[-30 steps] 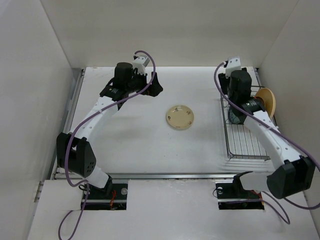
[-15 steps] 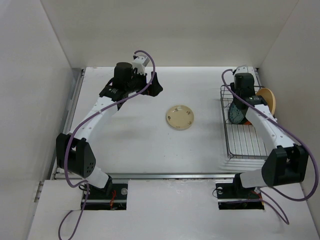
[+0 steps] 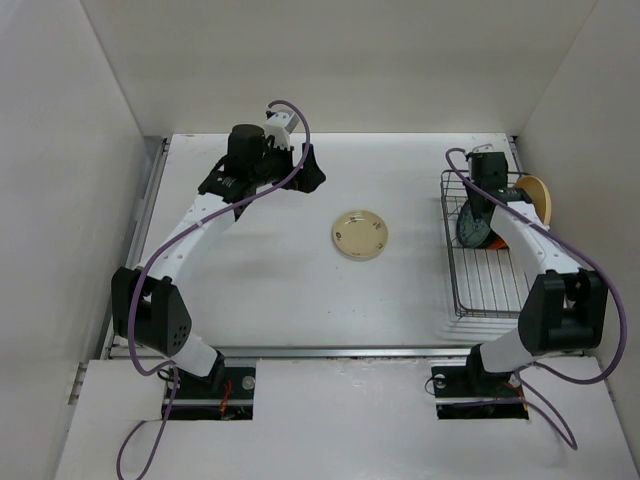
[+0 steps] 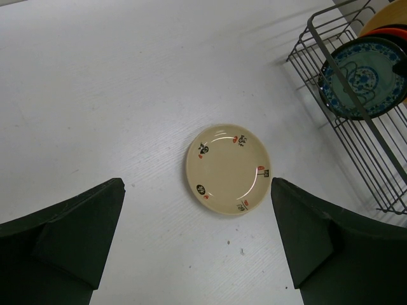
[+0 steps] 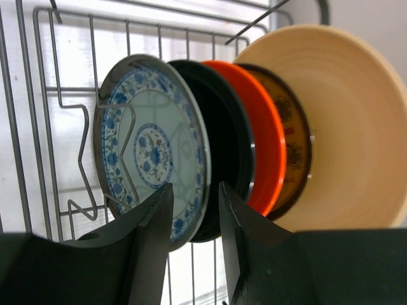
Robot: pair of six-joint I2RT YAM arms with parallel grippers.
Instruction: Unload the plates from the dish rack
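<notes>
The cream plate [image 3: 361, 234] with small marks lies flat on the table's middle; it also shows in the left wrist view [image 4: 228, 168]. The dish rack [image 3: 485, 290] stands at the right. In it stand on edge a teal-blue plate [image 5: 152, 152], a black plate [image 5: 226, 140], an orange plate [image 5: 264, 140], a gold-patterned dark plate [image 5: 292, 140] and a larger tan plate [image 5: 350, 127]. My right gripper [image 5: 196, 190] is open, its jaws straddling the teal-blue plate's rim. My left gripper [image 4: 197, 254] is open wide and empty, hovering left of the cream plate.
The rack's near half [image 3: 490, 280] holds no plates. Its wire bars [image 5: 38, 127] stand close to the right fingers. White walls close in the table at left, back and right; the right wall is just beyond the tan plate [image 3: 537, 195].
My right wrist has moved a little toward the near end of the rack and come down onto the teal-blue plate's rim. The left arm and the cream plate have not moved.
</notes>
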